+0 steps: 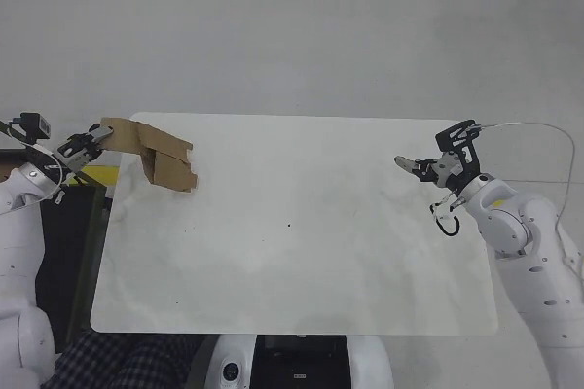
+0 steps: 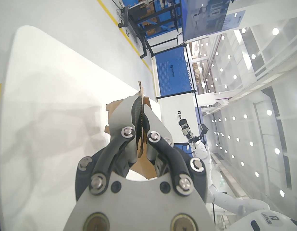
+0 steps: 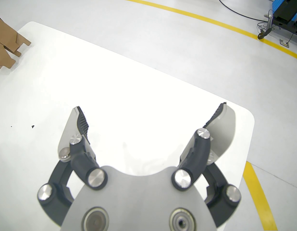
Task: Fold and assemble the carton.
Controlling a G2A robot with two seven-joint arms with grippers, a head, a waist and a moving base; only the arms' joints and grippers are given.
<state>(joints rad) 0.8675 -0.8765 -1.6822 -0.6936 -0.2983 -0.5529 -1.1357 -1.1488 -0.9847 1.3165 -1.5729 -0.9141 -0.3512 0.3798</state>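
Two grippers: left gripper (image 2: pixel 139 118) clamped tight on carton (image 1: pixel 164 158) edge, carton at table (image 1: pixel 302 263) far left corner; right gripper (image 3: pixel 151 111) spread wide, holding nothing, well apart from carton

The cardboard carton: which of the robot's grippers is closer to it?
Left. The left gripper is shut on the carton at one end of the table; the right gripper hangs open over the opposite end, well apart from it.

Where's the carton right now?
In the top view, the carton is at the far left corner of the table, one flap clamped in the left claw.
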